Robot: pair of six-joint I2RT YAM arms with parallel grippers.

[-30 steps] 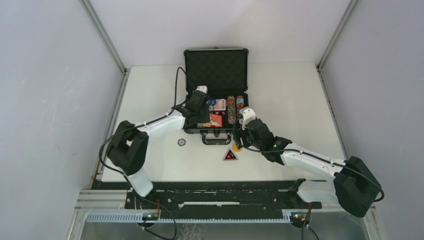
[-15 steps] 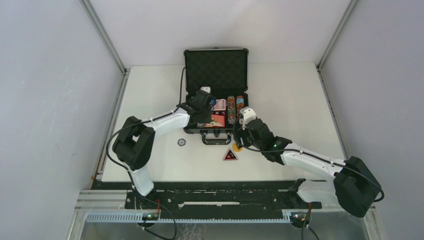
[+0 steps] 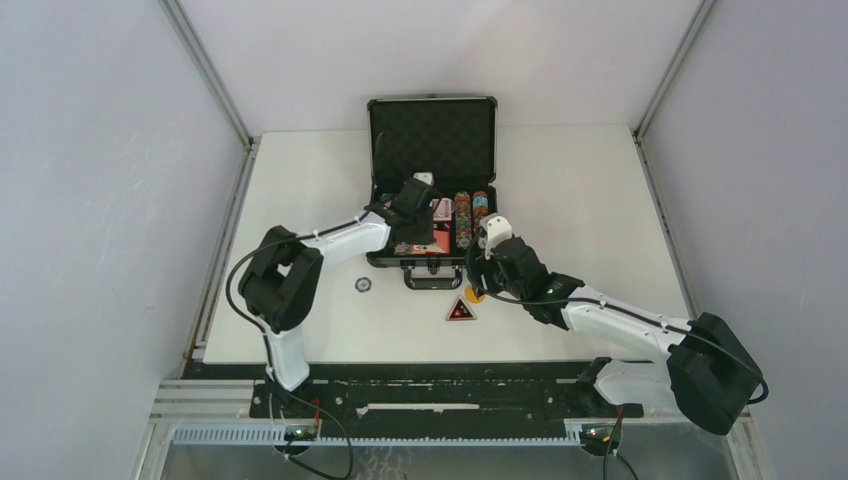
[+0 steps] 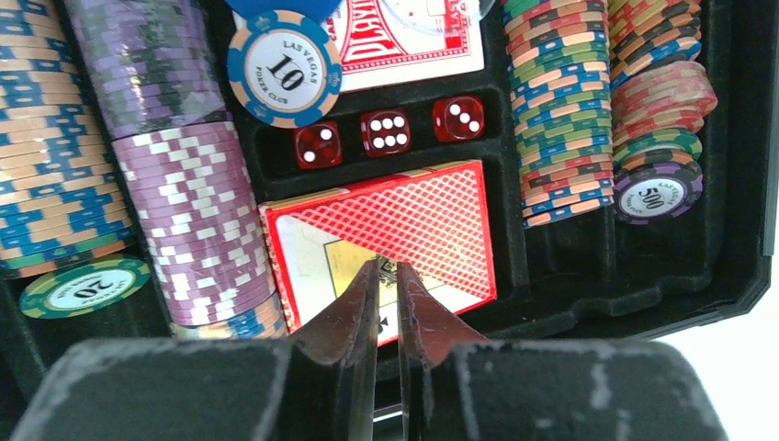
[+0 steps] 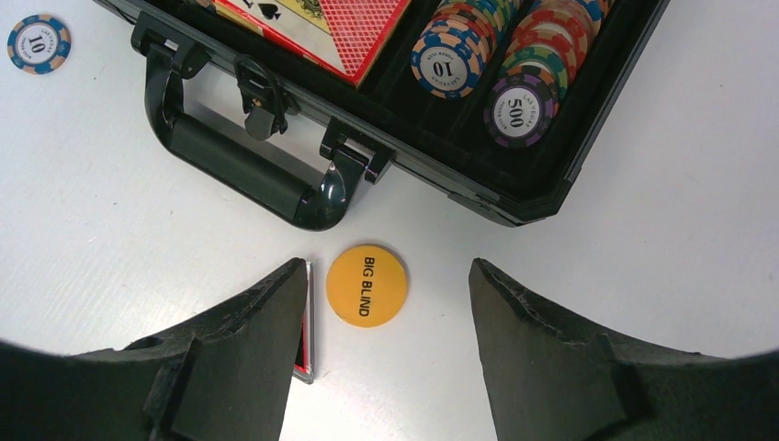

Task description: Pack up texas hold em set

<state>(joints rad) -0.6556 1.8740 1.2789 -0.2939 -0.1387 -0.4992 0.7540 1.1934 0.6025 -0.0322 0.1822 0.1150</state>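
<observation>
Since my R gripper [image 5: 388, 268] hangs wide open & empty, the BIG BLIND button [image 5: 366, 286] lies flat btw its fingers on the table [image 5: 597, 276]. It's round, so no long axis, and R arm's nearer. Handle [image 5: 230, 165] sits just beyond, bare table to the right. Farther in, my L gripper [image 4: 387, 271] is all but shut, holding nothing, over the card box [image 4: 413, 220] in the case [image 5: 514, 197].

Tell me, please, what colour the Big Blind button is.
The Big Blind button is orange-yellow with black lettering, clearest in the right wrist view.

A white table [image 3: 590, 190] sits between plain pale walls [image 3: 90, 200]; even, soft light.
</observation>
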